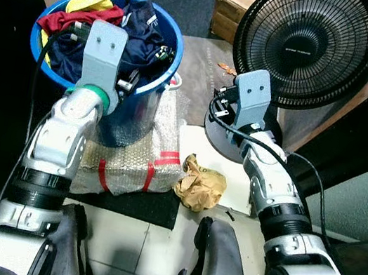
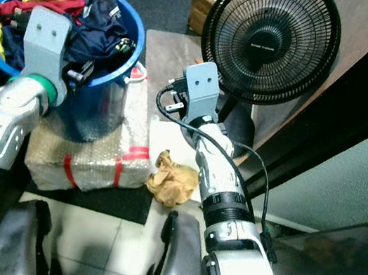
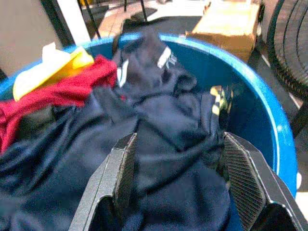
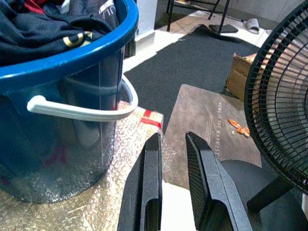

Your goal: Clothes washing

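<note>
At eleven o'clock from the robot, the bucket (image 1: 152,85) sits on a wrapped parcel (image 1: 159,154), heaped with clothes (image 3: 159,139). The left gripper (image 3: 178,178) hovers over the dark garment, fingers spread wide and empty, so picking laundry looks to be the step; next it should drop and pinch cloth. The right gripper (image 4: 173,178), at one o'clock beside the fan (image 1: 307,45), is nearly closed, holding nothing. Lower clothes are hidden.

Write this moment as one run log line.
left gripper open over clothes in bucket | right gripper nearly shut, idle
</note>
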Robot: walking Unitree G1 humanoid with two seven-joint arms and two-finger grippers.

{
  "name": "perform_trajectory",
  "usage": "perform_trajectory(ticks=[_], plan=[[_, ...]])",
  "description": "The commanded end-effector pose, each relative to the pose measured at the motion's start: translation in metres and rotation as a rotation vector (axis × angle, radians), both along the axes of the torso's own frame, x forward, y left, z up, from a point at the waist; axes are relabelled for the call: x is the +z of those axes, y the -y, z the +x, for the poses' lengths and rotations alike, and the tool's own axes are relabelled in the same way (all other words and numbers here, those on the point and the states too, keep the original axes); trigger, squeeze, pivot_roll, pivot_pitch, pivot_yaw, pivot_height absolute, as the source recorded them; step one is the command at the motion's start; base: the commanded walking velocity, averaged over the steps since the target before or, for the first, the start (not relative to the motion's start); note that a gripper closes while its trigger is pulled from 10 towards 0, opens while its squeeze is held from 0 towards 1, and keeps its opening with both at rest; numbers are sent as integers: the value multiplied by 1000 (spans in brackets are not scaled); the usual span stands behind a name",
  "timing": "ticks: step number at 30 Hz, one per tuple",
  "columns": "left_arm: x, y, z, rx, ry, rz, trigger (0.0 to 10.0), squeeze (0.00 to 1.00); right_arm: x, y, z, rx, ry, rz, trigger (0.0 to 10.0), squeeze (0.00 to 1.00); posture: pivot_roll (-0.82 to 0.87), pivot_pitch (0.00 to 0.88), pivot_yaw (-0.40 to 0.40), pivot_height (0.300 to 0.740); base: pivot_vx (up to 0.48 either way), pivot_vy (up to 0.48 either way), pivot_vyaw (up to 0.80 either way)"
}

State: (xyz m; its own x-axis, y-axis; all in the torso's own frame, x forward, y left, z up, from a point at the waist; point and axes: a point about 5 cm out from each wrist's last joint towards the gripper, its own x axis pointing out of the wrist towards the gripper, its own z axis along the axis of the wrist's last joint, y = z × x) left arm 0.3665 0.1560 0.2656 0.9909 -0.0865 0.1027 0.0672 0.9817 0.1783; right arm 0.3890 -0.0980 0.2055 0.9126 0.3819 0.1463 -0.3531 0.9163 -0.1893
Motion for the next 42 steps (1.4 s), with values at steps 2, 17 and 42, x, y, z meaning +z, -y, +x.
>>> perform_trajectory(ticks=[2, 17, 42], plan=[[-12, -12, 10, 72, -70, 1, 10000, 0, -2, -1, 0, 0, -9, 15, 10000, 0, 40, 232, -53, 440, 0, 0, 0], [-23, -58, 35, 224, -218, -102, 10000, 0, -8, -2, 0, -3, -17, 19, 10000, 0, 46, 227, -50, 440, 0, 0, 0], [-47, -44, 36, 60, -267, -30, 0, 0, -9, 1, 1, -10, -9, 21, 10000, 0, 48, 212, -54, 440, 0, 0, 0]])
